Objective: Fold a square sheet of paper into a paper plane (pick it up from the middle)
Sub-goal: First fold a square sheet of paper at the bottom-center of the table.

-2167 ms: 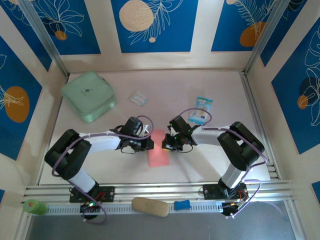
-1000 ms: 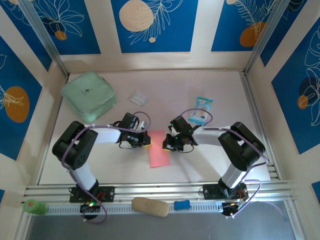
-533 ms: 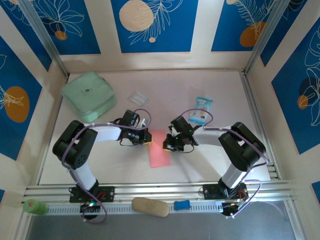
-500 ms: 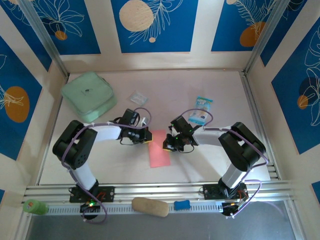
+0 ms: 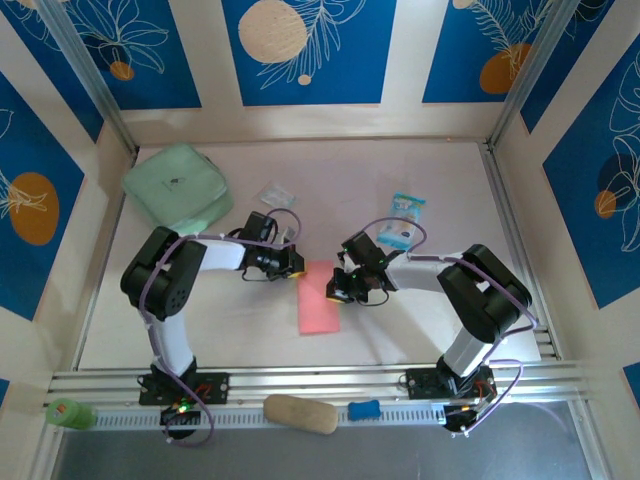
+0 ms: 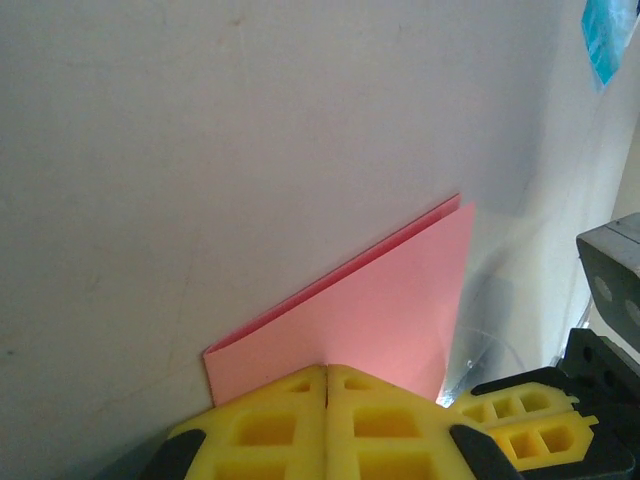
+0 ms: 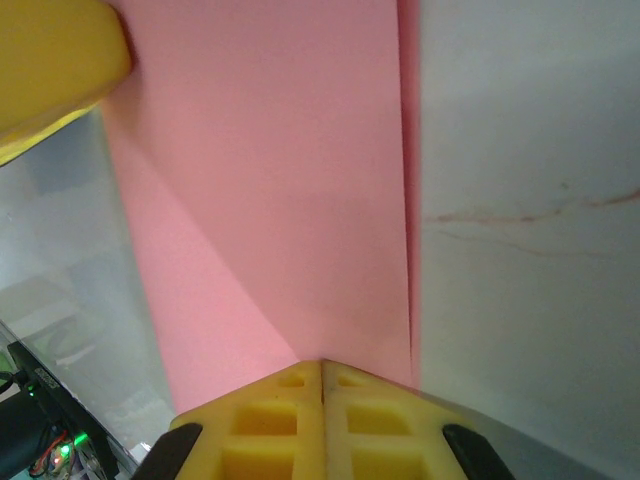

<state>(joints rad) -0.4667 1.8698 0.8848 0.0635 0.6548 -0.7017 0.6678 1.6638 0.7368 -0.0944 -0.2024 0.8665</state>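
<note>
**On the tabletop, both end effectors shut at a folded pink sheet**

Right of the mint-green pouch (image 5: 178, 186) and nearer the arm bases, the square sheet of paper (image 5: 318, 297) lies flat on the tabletop (image 5: 400, 170), folded into a narrow rectangle. The left wrist view shows its two layers (image 6: 380, 310) slightly offset along one edge. The left end effector (image 5: 296, 269) has its yellow fingers pressed together (image 6: 327, 385), tips at the sheet's corner on the pouch side. The right end effector (image 5: 332, 292) is likewise closed (image 7: 322, 375), its tips over the sheet's (image 7: 290, 200) edge away from the pouch. Whether either one presses on the paper cannot be told. A small clear wrapper (image 5: 276, 194) sits near the pouch's right side, and a blue-and-white snack packet (image 5: 403, 220) lies farther right.
</note>
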